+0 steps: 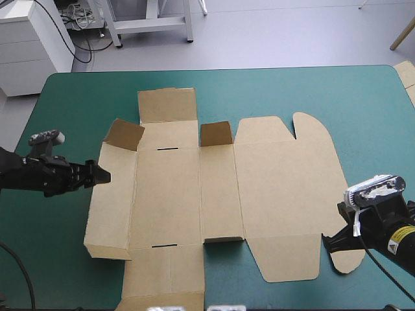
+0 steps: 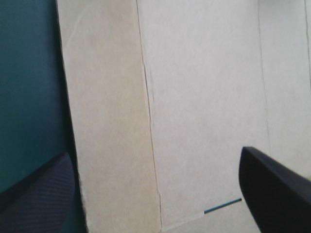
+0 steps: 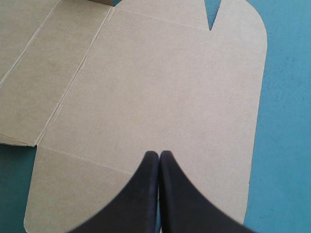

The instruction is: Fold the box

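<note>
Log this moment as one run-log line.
box: flat on teal-green cover, two far tabs raised | left jaws: open, at box's left edge | right jaws: shut, over its near-right corner

Box: you have one box [image 1: 279,188], a single flat brown sheet.
Flaps: you can count two standing up from the box, a left flap [image 1: 123,134] at its far left corner and a middle flap [image 1: 216,134] on its far edge.
Slits: two in the box, a far slit [image 1: 166,149] and a near slit [image 1: 163,246].
Grippers: two, the left gripper [image 1: 104,173] at the box's left edge with fingers apart, and the right gripper [image 3: 159,154] over its near right corner with fingers pressed together.
Table: one table [image 1: 363,110] under the box.
Board: one edge of more board [image 1: 406,72], well right of the box.
</note>
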`<act>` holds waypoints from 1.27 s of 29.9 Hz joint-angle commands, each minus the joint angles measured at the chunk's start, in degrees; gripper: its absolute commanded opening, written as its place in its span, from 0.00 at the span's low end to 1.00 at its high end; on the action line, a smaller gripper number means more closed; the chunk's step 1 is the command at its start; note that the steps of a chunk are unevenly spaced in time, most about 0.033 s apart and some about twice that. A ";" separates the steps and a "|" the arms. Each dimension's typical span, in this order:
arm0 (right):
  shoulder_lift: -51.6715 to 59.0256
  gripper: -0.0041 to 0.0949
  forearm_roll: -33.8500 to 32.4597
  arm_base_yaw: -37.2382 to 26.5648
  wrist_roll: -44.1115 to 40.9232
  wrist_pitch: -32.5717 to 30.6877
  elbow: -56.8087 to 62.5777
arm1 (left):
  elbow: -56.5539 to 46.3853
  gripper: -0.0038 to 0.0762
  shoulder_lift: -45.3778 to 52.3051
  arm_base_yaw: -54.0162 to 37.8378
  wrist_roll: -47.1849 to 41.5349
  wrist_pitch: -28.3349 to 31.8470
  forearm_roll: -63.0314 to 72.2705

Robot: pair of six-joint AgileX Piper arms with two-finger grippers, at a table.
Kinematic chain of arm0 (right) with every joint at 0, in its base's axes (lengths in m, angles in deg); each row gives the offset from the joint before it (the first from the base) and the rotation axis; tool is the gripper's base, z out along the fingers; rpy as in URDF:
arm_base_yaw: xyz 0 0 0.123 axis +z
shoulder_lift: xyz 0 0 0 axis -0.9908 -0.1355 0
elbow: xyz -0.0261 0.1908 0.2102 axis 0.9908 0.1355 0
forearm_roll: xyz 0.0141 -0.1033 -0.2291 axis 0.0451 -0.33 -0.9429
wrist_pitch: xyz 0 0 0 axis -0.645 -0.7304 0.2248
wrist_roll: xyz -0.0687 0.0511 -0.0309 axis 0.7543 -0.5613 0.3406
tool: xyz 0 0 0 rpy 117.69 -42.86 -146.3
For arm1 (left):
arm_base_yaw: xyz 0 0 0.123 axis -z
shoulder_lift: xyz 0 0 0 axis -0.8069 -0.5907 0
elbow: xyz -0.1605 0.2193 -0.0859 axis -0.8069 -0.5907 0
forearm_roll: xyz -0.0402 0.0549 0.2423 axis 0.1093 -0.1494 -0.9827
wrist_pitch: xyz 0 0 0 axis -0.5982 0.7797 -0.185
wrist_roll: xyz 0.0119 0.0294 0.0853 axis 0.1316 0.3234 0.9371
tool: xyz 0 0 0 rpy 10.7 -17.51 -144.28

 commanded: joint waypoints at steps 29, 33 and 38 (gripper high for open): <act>-0.02 0.02 -0.39 -0.20 1.43 1.78 -1.39 | -0.51 0.86 3.13 -0.07 -6.07 -3.41 -8.98; -0.02 0.02 -0.39 -0.20 1.43 1.78 -1.39 | -4.39 0.86 -0.75 -0.07 -2.47 -3.41 -5.25; -0.02 0.02 -0.39 -0.20 1.72 1.78 -1.39 | -10.40 0.86 -4.26 -0.07 1.94 -0.47 -0.74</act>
